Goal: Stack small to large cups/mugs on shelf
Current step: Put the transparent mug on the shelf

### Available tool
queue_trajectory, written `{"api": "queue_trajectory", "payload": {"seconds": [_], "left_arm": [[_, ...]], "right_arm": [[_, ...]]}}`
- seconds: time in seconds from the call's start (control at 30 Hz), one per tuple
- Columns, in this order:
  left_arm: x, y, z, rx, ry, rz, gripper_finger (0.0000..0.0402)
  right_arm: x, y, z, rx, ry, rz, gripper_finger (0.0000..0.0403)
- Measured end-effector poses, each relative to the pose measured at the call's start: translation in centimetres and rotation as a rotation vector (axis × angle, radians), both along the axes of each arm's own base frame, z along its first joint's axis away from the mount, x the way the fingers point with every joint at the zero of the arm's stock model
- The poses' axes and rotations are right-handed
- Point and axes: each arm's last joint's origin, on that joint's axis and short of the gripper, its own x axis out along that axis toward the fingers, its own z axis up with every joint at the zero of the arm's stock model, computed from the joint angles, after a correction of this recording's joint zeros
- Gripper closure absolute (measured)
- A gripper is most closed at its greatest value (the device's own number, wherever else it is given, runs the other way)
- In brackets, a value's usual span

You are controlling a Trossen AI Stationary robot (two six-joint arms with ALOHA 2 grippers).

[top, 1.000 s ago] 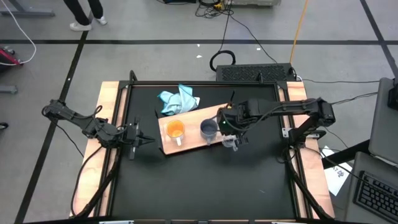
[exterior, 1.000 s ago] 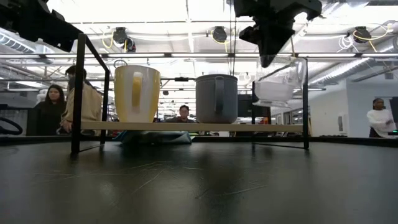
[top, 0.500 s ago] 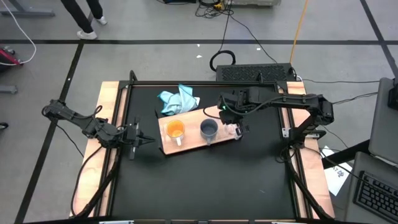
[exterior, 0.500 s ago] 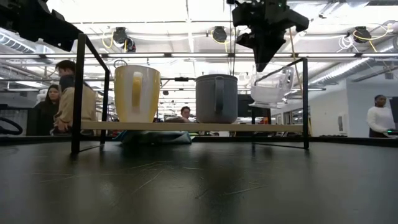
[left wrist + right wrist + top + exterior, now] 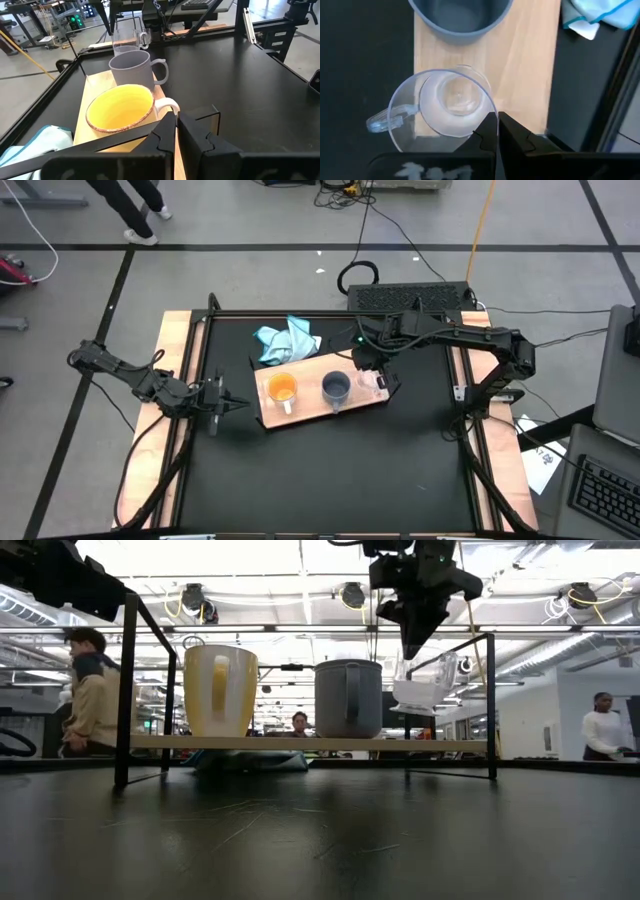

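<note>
The clear glass cup (image 5: 445, 107) hangs upright, mouth up, just above the right end of the wooden shelf (image 5: 310, 408), its rim pinched by the right hand (image 5: 496, 131). On the shelf stand 2 upright mugs, the orange mug (image 5: 283, 391) near the left end and the grey-blue mug (image 5: 336, 388) mid-board. The left hand (image 5: 226, 404), fingers pressed together, waits at the bench's left edge.

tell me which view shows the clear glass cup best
The right wrist view: the clear glass cup fills the frame from above, rim and handle plain, over the wooden shelf. The low view shows it side-on, under the right gripper. The left wrist view has it behind the grey-blue mug. In the high view it is tiny.
</note>
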Motion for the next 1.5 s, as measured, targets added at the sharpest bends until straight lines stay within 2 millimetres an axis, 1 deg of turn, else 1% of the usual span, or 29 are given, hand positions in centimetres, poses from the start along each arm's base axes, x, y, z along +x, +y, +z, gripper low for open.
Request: {"api": "queue_trajectory", "payload": {"seconds": [0.1,0.3,0.57,0.7,0.97,1.33,1.5], "left_arm": [[0.0,0.0,0.0,0.0,0.0,0.0,0.038],[0.0,0.0,0.1,-0.002,-0.004,0.0,0.038],[0.0,0.0,0.0,0.001,0.001,0.0,0.038],[0.0,0.0,0.0,0.003,0.005,-0.001,0.038],[-0.1,0.0,-0.2,0.011,0.021,-0.001,0.038],[-0.1,0.0,-0.2,0.011,0.021,-0.001,0.038],[-0.1,0.0,-0.2,0.01,0.022,-0.001,0.038]], "right_arm": [[0.3,-0.3,-0.5,0.024,0.007,-0.02,0.0403],[1.1,-0.6,-1.8,0.032,0.061,-0.006,0.0403],[2.6,-1.4,-2.3,0.038,0.099,-0.004,0.0403],[3.0,-1.7,-2.8,0.043,0.123,-0.001,0.0403],[3.0,-2.4,-3.3,0.052,0.145,-0.021,0.0403],[3.1,-2.4,-3.2,0.052,0.129,-0.022,0.0403],[3.4,-2.4,-3.2,0.091,0.087,-0.008,0.0403]]}}
